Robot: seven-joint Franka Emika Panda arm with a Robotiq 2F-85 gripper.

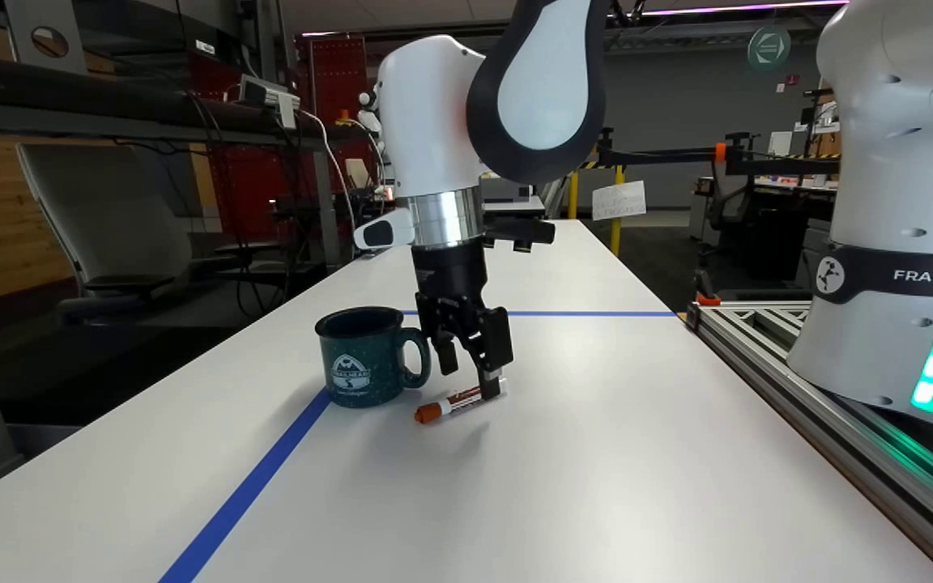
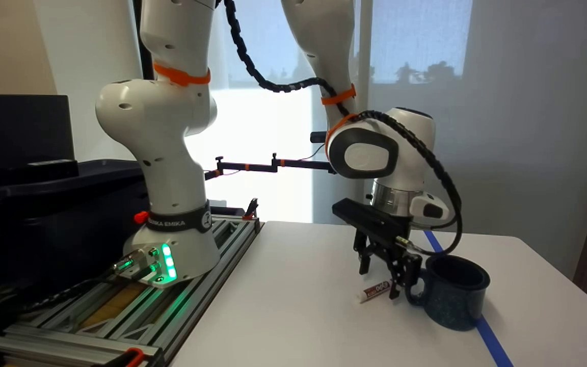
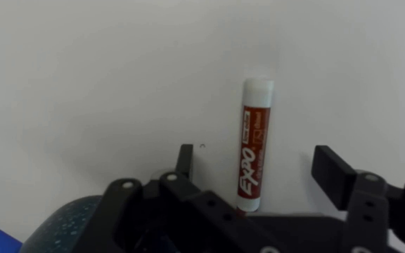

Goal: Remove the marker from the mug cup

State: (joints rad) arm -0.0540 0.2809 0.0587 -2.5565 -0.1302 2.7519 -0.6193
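The red-brown marker with white ends lies on the white table, outside the mug, in both exterior views (image 1: 464,399) (image 2: 376,290) and the wrist view (image 3: 255,151). The dark teal mug cup (image 1: 359,368) (image 2: 457,300) stands upright beside it, its handle toward the gripper. The mug's rounded side shows at the lower left of the wrist view (image 3: 63,225). My gripper (image 1: 469,374) (image 2: 379,281) (image 3: 253,163) is open, low over the marker. Its fingers stand on either side of the marker with gaps. The marker's cap end is mostly hidden behind the gripper in the wrist view.
A blue tape line (image 1: 260,470) (image 2: 495,341) runs along the table and under the mug. The robot's base (image 1: 904,356) (image 2: 174,250) stands on a metal rail frame at the table's edge. A chair (image 1: 106,219) stands beyond the opposite edge.
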